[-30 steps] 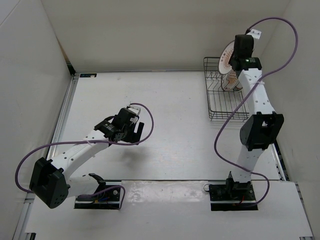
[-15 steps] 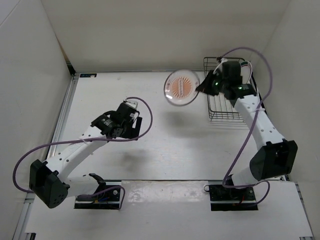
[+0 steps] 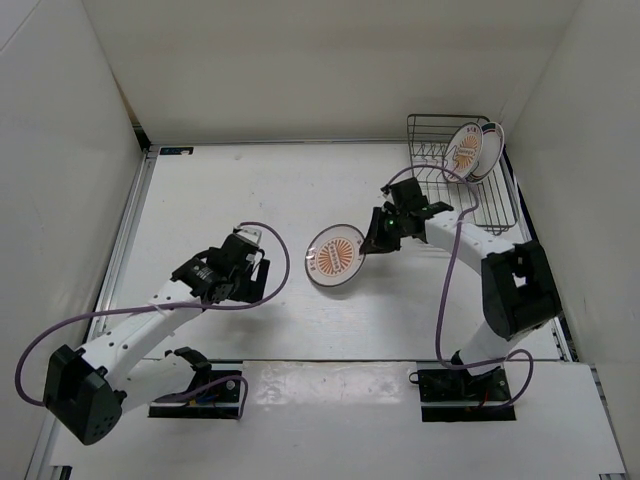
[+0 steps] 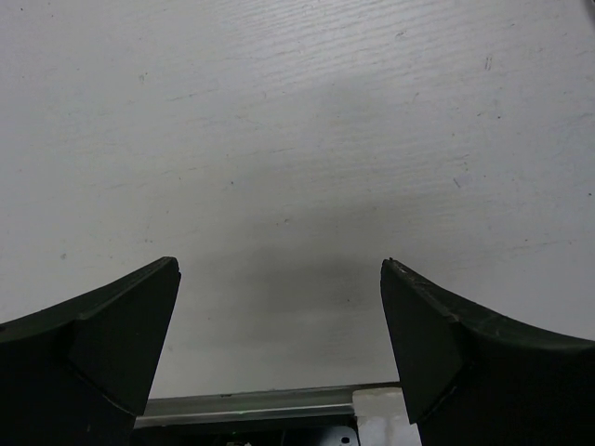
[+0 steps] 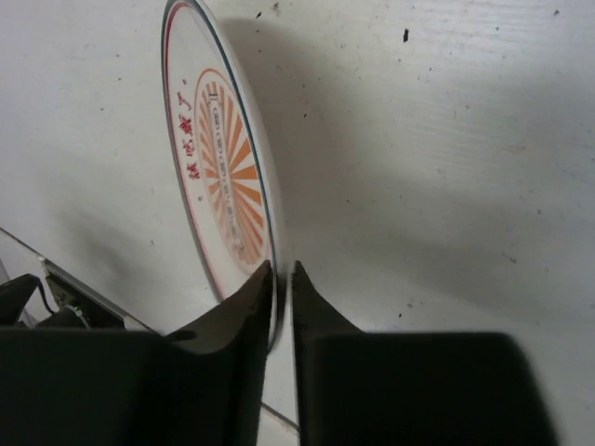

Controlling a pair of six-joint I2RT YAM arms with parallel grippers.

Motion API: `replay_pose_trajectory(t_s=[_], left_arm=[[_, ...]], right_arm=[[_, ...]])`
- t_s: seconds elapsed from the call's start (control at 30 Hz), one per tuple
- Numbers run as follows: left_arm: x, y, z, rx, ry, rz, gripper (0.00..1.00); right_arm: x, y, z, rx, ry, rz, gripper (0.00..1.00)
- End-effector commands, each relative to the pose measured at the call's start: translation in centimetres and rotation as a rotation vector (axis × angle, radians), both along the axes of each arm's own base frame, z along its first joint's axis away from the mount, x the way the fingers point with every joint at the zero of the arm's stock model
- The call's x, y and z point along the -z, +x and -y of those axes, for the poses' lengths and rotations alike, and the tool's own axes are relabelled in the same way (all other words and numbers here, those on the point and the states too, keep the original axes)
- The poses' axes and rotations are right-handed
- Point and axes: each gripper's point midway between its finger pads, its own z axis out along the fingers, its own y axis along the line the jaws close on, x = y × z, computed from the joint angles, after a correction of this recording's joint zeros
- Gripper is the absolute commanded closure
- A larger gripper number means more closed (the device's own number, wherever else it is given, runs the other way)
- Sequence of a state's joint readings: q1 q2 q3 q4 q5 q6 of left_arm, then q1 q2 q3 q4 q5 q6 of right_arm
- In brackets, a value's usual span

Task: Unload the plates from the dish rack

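Right gripper (image 5: 282, 269) jaws stand narrow, pinching the rim of a tilted sunburst plate (image 5: 228, 177) mid-table, well apart from the rack (image 3: 430, 135). Two other plates (image 3: 470, 148) stand in the rack. Left gripper (image 4: 279, 265) jaws gape wide over the table (image 4: 297, 139).

From high up we look down on the whole surface (image 3: 250, 190). Our wrist views sit close above it; the right one shares the plate (image 3: 335, 256).

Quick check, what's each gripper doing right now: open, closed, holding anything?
Left gripper: open, empty.
Right gripper: shut on the rim of the orange sunburst plate.
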State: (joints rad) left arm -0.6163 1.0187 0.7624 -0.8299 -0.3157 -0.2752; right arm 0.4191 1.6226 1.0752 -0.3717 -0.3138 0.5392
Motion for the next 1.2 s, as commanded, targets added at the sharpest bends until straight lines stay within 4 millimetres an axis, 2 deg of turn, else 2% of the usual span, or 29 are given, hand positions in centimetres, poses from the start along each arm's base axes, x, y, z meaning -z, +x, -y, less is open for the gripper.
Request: replay_pose_trajectory(t_s=[0.0, 0.07, 0.1, 0.2, 0.23, 0.3, 0.33, 0.4, 0.43, 0.5, 0.53, 0.57, 0.63, 0.67, 0.7, 0.73, 0.77, 0.83, 0.87, 0.9, 0.93, 0.97, 1.0, 1.03, 1.07, 1.1, 1.13, 1.17], left_arm=[[-0.9, 0.8, -0.1, -0.030, 0.015, 0.020, 0.00], [-0.8, 0.6, -0.4, -0.035, 0.022, 0.015, 0.00], [-0.7, 0.5, -0.6, -0.043, 0.026, 0.015, 0.00], [-1.0, 0.5, -1.0, -0.056, 0.020, 0.047, 0.00], [-1.0, 0.3, -1.1, -0.058, 0.024, 0.051, 0.00], [-1.3, 0.3, -1.3, -0.063, 0.022, 0.061, 0.00], [-1.2, 0.2, -1.4, -0.061, 0.031, 0.053, 0.00], [-1.3, 0.1, -1.6, -0.066, 0.031, 0.059, 0.00], [-1.3, 0.1, -1.6, -0.063, 0.034, 0.059, 0.00], [-1.2, 0.1, -2.0, -0.067, 0.055, 0.063, 0.00], [-1.1, 0.1, -2.2, -0.077, 0.064, 0.065, 0.00], [-1.0, 0.1, -2.3, -0.078, 0.071, 0.065, 0.00], [-0.9, 0.2, -2.1, -0.067, 0.076, 0.055, 0.00], [-0.8, 0.1, -2.1, -0.066, 0.087, 0.039, 0.00], [-1.3, 0.5, -1.9, -0.071, 0.082, 0.050, 0.00], [-1.2, 0.3, -2.2, -0.072, 0.095, 0.039, 0.00], [-1.3, 0.2, -2.5, -0.080, 0.106, 0.040, 0.00], [-1.5, 0.1, -2.7, -0.089, 0.101, 0.056, 0.00], [-1.5, 0.1, -2.8, -0.094, 0.099, 0.063, 0.00], [-1.5, 0.0, -2.8, -0.095, 0.094, 0.066, 0.00], [-1.8, 0.0, -2.7, -0.093, 0.085, 0.077, 0.00], [-1.8, 0.0, -2.7, -0.093, 0.080, 0.076, 0.00], [-1.9, 0.0, -2.7, -0.093, 0.078, 0.079, 0.00], [-2.0, 0.0, -2.6, -0.090, 0.077, 0.078, 0.00], [-2.0, 0.0, -2.7, -0.097, 0.077, 0.077, 0.00], [-2.0, -0.2, -2.9, -0.099, 0.085, 0.070, 0.00], [-2.2, -0.2, -2.8, -0.101, 0.084, 0.071, 0.00], [-2.1, -0.2, -2.8, -0.098, 0.085, 0.067, 0.00]], right_arm=[[-0.8, 1.2, -2.0, -0.019, 0.032, 0.011, 0.78], [-0.2, 0.6, -2.2, -0.030, 0.009, -0.030, 0.54], [0.3, 0.7, -1.9, -0.017, -0.017, -0.033, 0.35], [0.8, 0.6, -0.7, -0.008, -0.070, -0.054, 0.20], [-0.3, 0.9, -0.4, -0.024, -0.113, -0.054, 0.20], [-1.1, 1.4, 0.1, -0.051, -0.154, -0.042, 0.20], [-2.9, 2.3, 0.8, -0.052, -0.205, -0.006, 0.20], [-8.0, 3.7, 1.0, -0.057, -0.231, 0.083, 0.20], [-9.4, 4.7, 2.1, -0.029, -0.295, 0.142, 0.20], [-15.5, 6.8, 2.8, 0.016, -0.306, 0.294, 0.20], [-17.2, 7.9, 4.6, 0.091, -0.377, 0.366, 0.14], [-21.2, 9.6, 4.8, 0.157, -0.346, 0.495, 0.10], [-24.1, 11.5, 8.0, 0.302, -0.451, 0.630, 0.10], [-26.8, 12.2, 8.7, 0.371, -0.420, 0.740, 0.10], [-28.0, 13.5, 9.4, 0.414, -0.433, 0.825, 0.10], [-28.7, 14.0, 10.5, 0.453, -0.464, 0.862, 0.10], [-30.0, 14.8, 10.7, 0.502, -0.447, 0.915, 0.10], [-32.9, 15.8, 12.8, 0.649, -0.444, 0.964, 0.10], [-32.4, 17.4, 12.7, 0.693, -0.431, 0.942, 0.10], [-32.8, 18.0, 14.8, 0.763, -0.445, 0.925, 0.10], [-32.6, 18.8, 15.0, 0.800, -0.416, 0.906, 0.10], [-29.7, 21.0, 15.0, 0.803, -0.455, 0.861, 0.10], [-31.8, 21.9, 17.0, 0.905, -0.473, 0.917, 0.10], [-31.7, 22.4, 17.9, 0.931, -0.519, 0.932, 0.10], [-30.8, 23.3, 18.8, 0.942, -0.584, 0.932, 0.10], [-30.4, 24.7, 19.6, 0.977, -0.605, 0.958, 0.10], [-29.7, 26.1, 20.3, 0.900, -0.724, 0.987, 0.10], [-29.5, 27.6, 20.4, 0.856, -0.746, 1.016, 0.10]])
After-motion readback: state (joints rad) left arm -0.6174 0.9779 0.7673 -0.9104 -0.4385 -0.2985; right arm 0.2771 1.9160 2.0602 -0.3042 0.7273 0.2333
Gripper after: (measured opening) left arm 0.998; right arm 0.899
